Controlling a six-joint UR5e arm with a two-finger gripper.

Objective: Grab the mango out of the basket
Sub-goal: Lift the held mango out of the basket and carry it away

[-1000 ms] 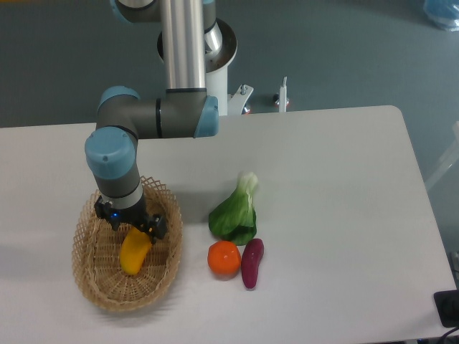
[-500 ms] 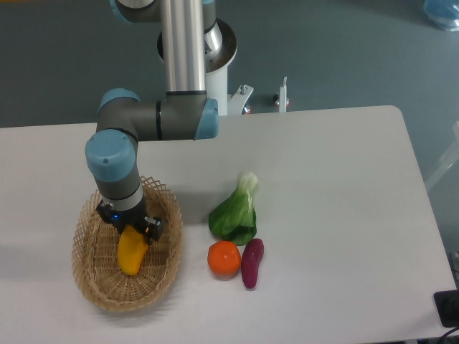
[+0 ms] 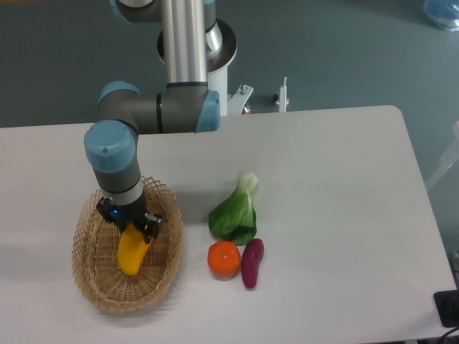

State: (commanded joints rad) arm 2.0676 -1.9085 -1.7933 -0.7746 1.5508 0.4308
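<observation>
Gripper [image 3: 133, 228] clamped on top end of the smooth yellow mango [image 3: 132, 250] inside the woven wicker basket [image 3: 97, 283], w/ leafy green veg [image 3: 235, 213], round orange [image 3: 224, 258] & purple eggplant [image 3: 252, 262] nearby on table [image 3: 337, 201].

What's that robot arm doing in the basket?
The gripper is down inside the wicker basket, with its jaws closed around the top end of the mango. The mango's lower end is over the basket floor. An orange, a purple eggplant and a leafy green vegetable lie untouched on the table.
</observation>
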